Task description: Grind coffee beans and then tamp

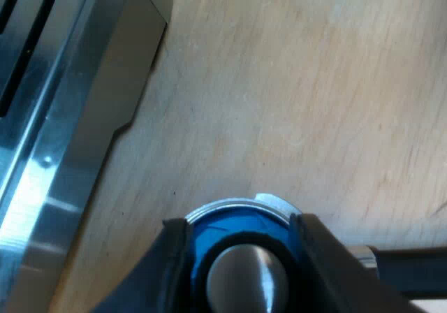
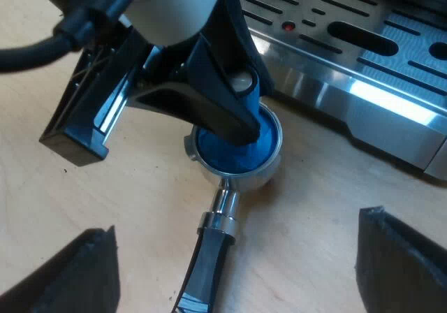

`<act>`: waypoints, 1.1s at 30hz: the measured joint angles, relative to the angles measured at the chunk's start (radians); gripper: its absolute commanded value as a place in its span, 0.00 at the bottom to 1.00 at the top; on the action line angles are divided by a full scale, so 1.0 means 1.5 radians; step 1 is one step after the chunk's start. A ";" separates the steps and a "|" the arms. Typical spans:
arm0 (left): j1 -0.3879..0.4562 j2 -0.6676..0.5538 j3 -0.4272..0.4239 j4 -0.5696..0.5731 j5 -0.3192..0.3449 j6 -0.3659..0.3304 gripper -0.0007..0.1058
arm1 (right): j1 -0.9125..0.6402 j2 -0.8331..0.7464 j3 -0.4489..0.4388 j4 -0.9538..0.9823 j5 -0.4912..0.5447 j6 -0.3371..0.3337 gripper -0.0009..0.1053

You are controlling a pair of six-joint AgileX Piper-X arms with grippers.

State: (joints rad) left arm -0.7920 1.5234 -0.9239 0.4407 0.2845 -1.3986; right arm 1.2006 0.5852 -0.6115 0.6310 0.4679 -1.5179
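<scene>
Though partly hidden, tamper (image 2: 223, 156) in holder (image 2: 241, 179)

L fingers (image 1: 316, 251) clamp blue tamper (image 1: 244, 274) in metal holder (image 1: 274, 202) on wood table (image 1: 314, 82), by machine base (image 1: 63, 117).

The way down into the holder's basket (image 2: 271, 161) is blocked from above: the blue tamper (image 2: 234, 149) fills it, and my left gripper (image 1: 241, 239) is clamped on that tamper, with the arm's bulk over it. The espresso machine (image 2: 363, 75) stands just beside the basket, leaving only a narrow strip of table (image 2: 140, 194) between them (a tight squeeze). The holder's handle (image 2: 209, 257) lies uncovered between the wide-spread fingers of my right gripper (image 2: 236, 222). Bare wood runs along both sides of the handle, and away from the machine.
</scene>
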 measured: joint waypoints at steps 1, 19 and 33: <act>0.000 0.002 0.000 0.000 0.000 0.000 0.01 | 0.000 0.000 0.000 0.000 0.000 0.000 0.67; 0.000 0.010 0.029 -0.055 0.017 0.005 0.01 | 0.000 0.000 0.000 0.000 0.000 0.000 0.67; 0.000 0.008 0.034 -0.063 0.023 0.009 0.01 | 0.000 0.000 0.000 0.000 0.000 0.000 0.67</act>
State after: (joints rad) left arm -0.7920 1.5349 -0.8726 0.3463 0.3183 -1.3850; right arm 1.2006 0.5852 -0.6115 0.6310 0.4679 -1.5179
